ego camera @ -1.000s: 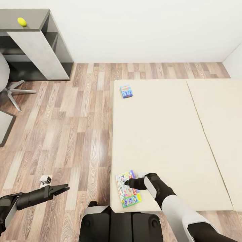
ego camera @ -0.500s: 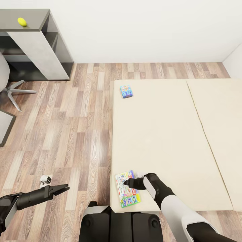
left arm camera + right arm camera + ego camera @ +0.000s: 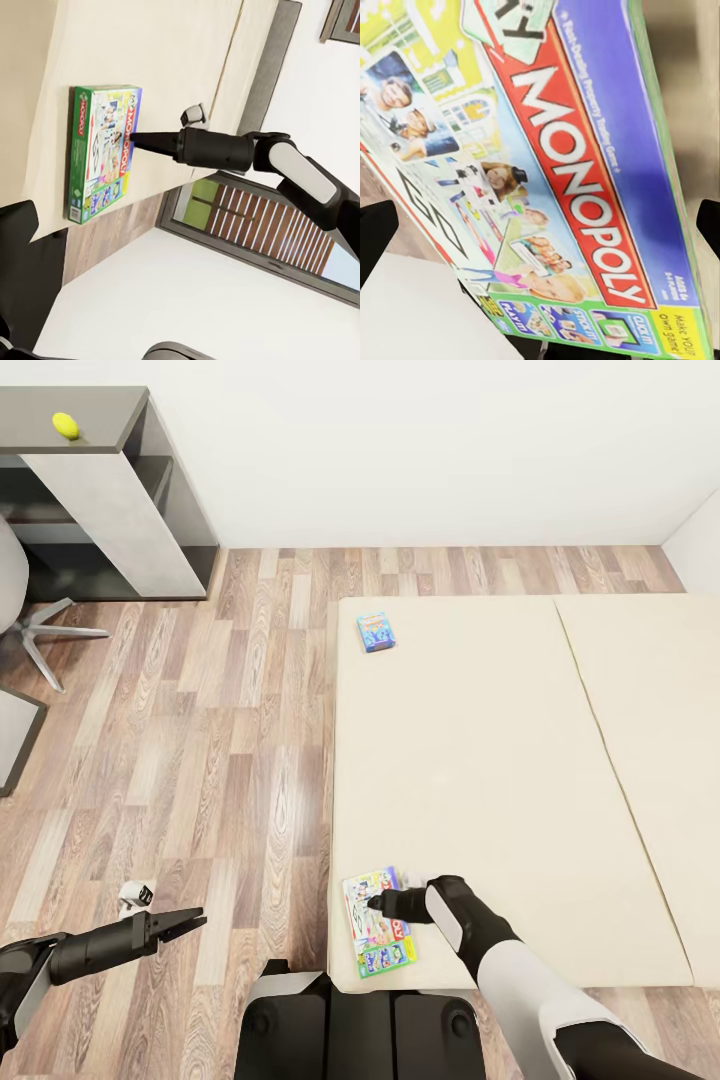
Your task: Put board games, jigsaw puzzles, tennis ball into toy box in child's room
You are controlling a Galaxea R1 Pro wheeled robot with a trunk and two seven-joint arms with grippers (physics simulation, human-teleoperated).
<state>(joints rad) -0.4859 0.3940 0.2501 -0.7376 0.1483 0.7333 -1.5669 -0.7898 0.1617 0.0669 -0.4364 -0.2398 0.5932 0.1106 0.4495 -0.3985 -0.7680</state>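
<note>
The step in hand looks like picking up the flat green-edged Monopoly board game box (image 3: 378, 924), which lies at the lower centre on the plain beige mattress of the bed (image 3: 480, 760), near its corner. The right gripper (image 3: 378, 903) reaches leftward over the box with jaws spread astride it, so next it must lower and close. The left gripper (image 3: 190, 920) hovers over the floor at lower left, jaws spread open.

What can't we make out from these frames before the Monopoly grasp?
- Right gripper contact with the Monopoly box: head view, the tips overlap the lid; whether they touch is unclear, and so is the jaw state.
- Small blue board game title: head view, too small to read.
- Table bearing the tennis ball: head view, cut off by the left edge.
</note>
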